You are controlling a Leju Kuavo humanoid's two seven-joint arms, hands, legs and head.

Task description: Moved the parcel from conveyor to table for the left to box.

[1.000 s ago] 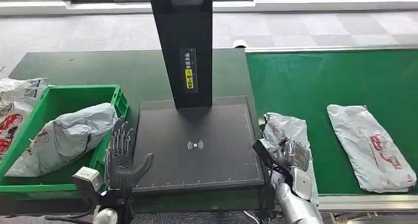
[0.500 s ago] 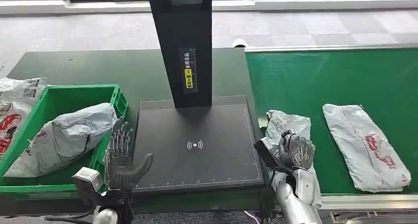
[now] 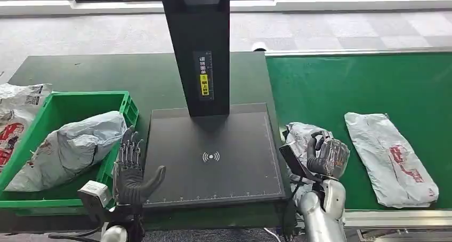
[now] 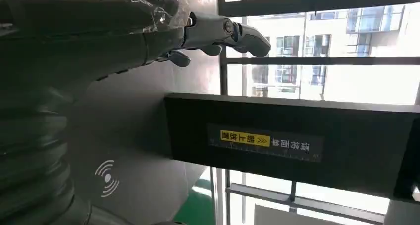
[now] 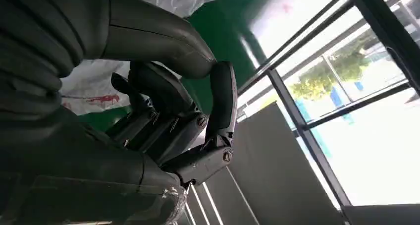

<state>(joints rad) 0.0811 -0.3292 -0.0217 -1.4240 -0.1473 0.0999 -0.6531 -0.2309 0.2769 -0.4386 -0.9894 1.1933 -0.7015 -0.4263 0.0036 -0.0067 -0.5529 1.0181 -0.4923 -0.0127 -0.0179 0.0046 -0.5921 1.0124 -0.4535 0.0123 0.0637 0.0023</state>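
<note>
Head view: right hand (image 3: 326, 158) fingers (image 3: 312, 148) curl over crumpled parcel (image 3: 298, 138).

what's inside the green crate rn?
One crumpled grey parcel lies slanted inside the green crate, filling most of it. Whatever is beneath the parcel is covered; bare crate floor shows at the far end.

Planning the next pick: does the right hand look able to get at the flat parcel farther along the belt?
Probably not yet: the right hand is curled empty over a crumpled parcel; the flat parcel lies unobstructed beyond it.
</note>
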